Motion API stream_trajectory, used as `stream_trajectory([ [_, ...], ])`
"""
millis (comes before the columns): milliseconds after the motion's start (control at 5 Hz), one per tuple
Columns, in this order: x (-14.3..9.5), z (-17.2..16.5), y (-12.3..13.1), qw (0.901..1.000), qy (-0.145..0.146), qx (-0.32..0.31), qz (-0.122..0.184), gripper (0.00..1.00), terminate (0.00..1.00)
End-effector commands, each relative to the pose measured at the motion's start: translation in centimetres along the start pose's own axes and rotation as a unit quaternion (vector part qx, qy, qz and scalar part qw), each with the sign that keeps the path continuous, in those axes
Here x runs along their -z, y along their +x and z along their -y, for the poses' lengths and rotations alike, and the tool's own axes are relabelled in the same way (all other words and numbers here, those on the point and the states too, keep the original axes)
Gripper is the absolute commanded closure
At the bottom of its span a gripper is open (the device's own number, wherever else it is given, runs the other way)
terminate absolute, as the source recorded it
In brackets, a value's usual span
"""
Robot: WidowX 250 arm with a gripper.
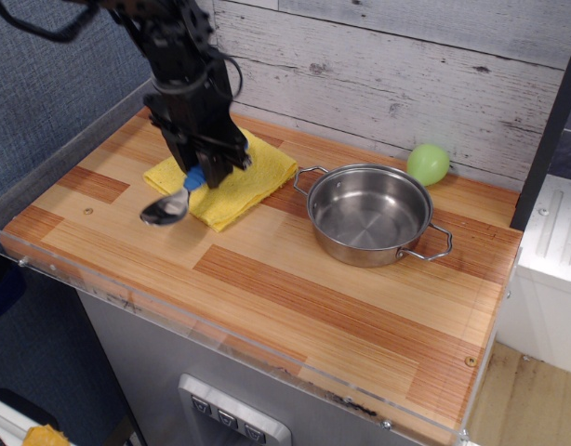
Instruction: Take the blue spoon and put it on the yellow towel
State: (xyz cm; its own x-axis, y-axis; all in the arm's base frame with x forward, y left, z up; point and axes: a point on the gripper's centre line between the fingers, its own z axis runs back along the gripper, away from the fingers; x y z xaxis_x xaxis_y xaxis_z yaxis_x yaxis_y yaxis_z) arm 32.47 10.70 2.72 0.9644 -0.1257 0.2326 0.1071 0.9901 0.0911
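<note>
Nearest the camera: clear acrylic rim [220,348] along the front edge of the striped wooden countertop [295,297]; below it a grey metal cabinet front [174,372].

Mid counter, right: round stainless steel pot with two wire loop handles [369,214], standing upright with nothing visible inside it.

Mid counter, left: blue spoon with shiny silver metal bowl and blue rubbery handle [174,200]. The silver bowl sits low over the wood, just off the front-left edge of the folded bright yellow cloth towel [232,178]; cannot tell whether the bowl touches the counter. The blue handle slopes up and back into the black robot gripper [209,167], which is clamped on the spoon's handle. Only a short part of the handle shows below the fingers; the rest is hidden. The gripper stands over the towel's left portion, and the black arm rises from it toward the top-left corner.

The towel lies flat, with one corner pointing toward the pot's near handle, close to it but apart.

Far right: small light green balloon-like ball [428,163] on the counter beside the whitewashed plank wall [406,74], behind the pot and apart from it.
</note>
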Motion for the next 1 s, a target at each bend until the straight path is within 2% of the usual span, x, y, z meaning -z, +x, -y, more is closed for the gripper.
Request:
stream_trajectory([
  [0,0.4,0.0,0.9,0.9997,0.013,-0.003,0.018,1.00,0.00],
  [200,0.8,-0.1,0.8,0.9998,0.008,-0.019,-0.001,0.00,0.00],
  [400,0.8,-0.5,0.5,0.9993,-0.002,-0.037,-0.004,0.00,0.00],
  [800,-0.7,-0.9,0.7,0.9989,-0.021,-0.040,0.016,0.00,0.00],
])
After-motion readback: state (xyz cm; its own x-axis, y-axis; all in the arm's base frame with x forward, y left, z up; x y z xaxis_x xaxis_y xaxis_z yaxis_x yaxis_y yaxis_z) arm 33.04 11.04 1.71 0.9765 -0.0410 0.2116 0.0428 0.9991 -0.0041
